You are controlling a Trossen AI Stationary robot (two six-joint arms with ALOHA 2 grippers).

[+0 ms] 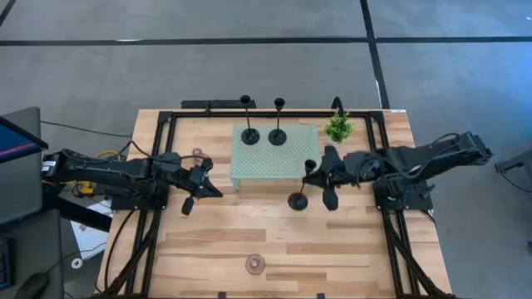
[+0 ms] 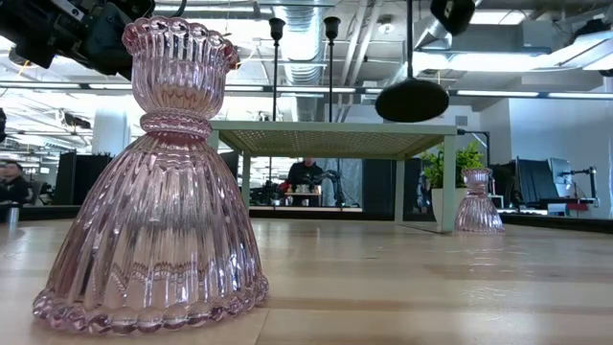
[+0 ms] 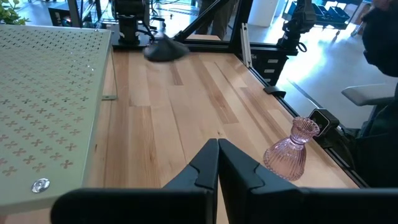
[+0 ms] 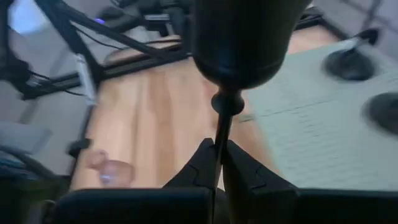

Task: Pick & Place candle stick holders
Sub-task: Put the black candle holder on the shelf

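From above you see the whole table (image 1: 274,249): two black holders (image 1: 250,133) standing on the pale green tray (image 1: 274,162), the plant (image 1: 338,127) at the tray's far right corner, and a pink holder (image 1: 255,264) alone near the front edge. A second pink holder (image 1: 198,154) sits beside the left arm.

That overhead view does not settle the right arm's grip; its wrist camera does. There the right gripper (image 4: 217,158) has its jaws closed on the thin stem of a third black holder (image 4: 239,37), whose cup fills the top of that picture. The low view adds that this held holder (image 2: 412,96) hangs clear above the tabletop, seen over the right end of the tray, which stands raised on legs. The overhead view puts it just off the tray's near right corner.

The right arm reaches in from the right edge, stretched leftward and high above the table. The left gripper (image 3: 217,162) waits with jaws shut on nothing, left of the tray; the left arm lies level, pointing right across the bare wood.
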